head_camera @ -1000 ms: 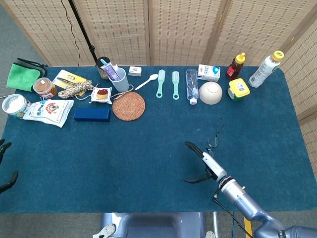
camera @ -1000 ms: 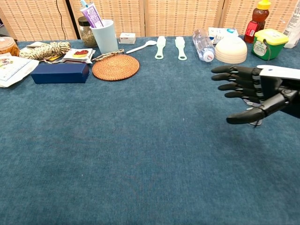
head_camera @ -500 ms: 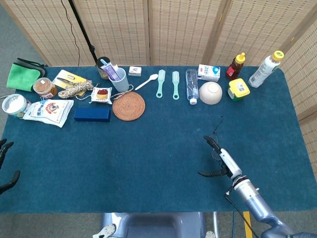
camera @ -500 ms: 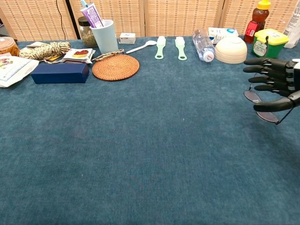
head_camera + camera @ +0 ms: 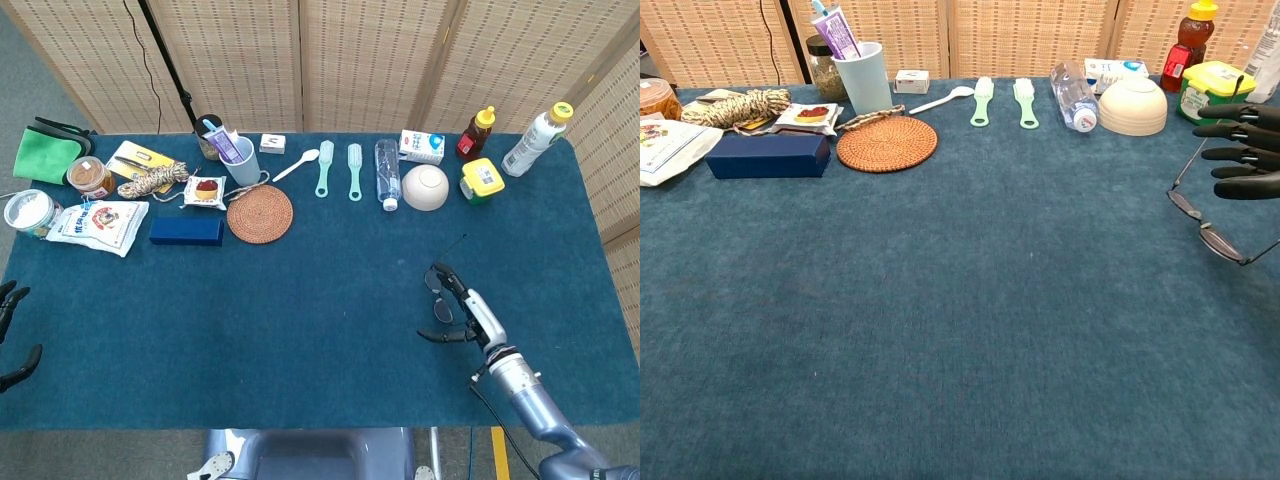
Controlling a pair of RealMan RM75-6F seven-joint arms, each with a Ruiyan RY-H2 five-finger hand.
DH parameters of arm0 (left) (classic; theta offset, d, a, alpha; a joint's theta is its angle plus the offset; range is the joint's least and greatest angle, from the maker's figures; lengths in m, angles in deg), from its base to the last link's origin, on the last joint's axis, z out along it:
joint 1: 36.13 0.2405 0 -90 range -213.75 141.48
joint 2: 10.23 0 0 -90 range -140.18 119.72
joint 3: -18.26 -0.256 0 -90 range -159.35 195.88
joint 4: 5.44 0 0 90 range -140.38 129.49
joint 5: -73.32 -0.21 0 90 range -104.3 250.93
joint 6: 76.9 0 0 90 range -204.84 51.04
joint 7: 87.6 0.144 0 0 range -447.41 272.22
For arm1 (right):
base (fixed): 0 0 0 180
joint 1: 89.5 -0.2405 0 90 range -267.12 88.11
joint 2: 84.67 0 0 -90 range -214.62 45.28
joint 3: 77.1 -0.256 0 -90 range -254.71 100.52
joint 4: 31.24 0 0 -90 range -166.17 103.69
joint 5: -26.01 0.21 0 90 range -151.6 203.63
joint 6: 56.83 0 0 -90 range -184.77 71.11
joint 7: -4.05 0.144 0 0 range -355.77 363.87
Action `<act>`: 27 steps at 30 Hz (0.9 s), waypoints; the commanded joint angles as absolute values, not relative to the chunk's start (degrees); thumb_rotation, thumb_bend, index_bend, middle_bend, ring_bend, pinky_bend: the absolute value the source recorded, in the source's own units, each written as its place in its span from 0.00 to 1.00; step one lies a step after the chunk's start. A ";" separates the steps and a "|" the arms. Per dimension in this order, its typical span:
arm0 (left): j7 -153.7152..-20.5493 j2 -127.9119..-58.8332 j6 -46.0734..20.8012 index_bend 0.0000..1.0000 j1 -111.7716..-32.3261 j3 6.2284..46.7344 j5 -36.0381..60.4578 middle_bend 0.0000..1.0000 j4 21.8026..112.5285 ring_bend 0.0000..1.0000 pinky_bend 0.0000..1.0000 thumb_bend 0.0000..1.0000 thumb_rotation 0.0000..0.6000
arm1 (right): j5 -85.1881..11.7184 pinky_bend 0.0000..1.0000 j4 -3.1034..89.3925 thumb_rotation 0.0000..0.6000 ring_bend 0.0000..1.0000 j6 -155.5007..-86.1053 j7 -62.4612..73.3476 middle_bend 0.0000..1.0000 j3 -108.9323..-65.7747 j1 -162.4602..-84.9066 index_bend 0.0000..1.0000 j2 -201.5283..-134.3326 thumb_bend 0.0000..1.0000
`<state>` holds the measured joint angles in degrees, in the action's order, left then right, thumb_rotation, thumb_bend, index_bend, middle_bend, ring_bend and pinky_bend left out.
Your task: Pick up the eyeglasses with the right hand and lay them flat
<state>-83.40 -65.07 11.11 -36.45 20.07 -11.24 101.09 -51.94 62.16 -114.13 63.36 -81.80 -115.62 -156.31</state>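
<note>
Fingers of the right hand are spread apart and stretched out, with the one pair of eyeglasses hanging from them above the blue table at its right side. Beyond them along the far edge: one bowl, one lying water bottle, two green brushes, one round woven coaster. Over at the left edge, the left hand shows only dark fingertips, apart and holding nothing.

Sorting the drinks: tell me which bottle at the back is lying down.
The clear plastic water bottle beside the white bowl; the others stand upright.
</note>
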 commanded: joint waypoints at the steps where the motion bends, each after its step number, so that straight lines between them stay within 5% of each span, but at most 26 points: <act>1: -83.41 -65.00 11.16 0.12 -36.37 20.03 -11.17 0.08 101.05 0.08 0.00 0.34 1.00 | -53.31 0.00 58.39 1.00 0.00 -111.33 69.90 0.00 -82.45 -116.22 0.00 -155.23 0.13; 17: -83.85 -64.76 11.27 0.12 -36.13 19.90 -10.92 0.08 100.86 0.08 0.00 0.34 1.00 | -55.01 0.00 42.92 1.00 0.00 -105.37 83.79 0.00 -80.87 -116.34 0.00 -159.52 0.13; 27: -83.90 -64.72 11.08 0.12 -36.22 19.74 -11.28 0.08 101.19 0.08 0.00 0.34 1.00 | -59.26 0.00 40.85 1.00 0.00 -106.90 79.88 0.00 -79.40 -116.81 0.00 -159.24 0.13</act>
<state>-83.90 -64.72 11.08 -36.22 19.74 -11.28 101.18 -57.96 40.77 -106.34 82.18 -79.90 -116.44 -159.80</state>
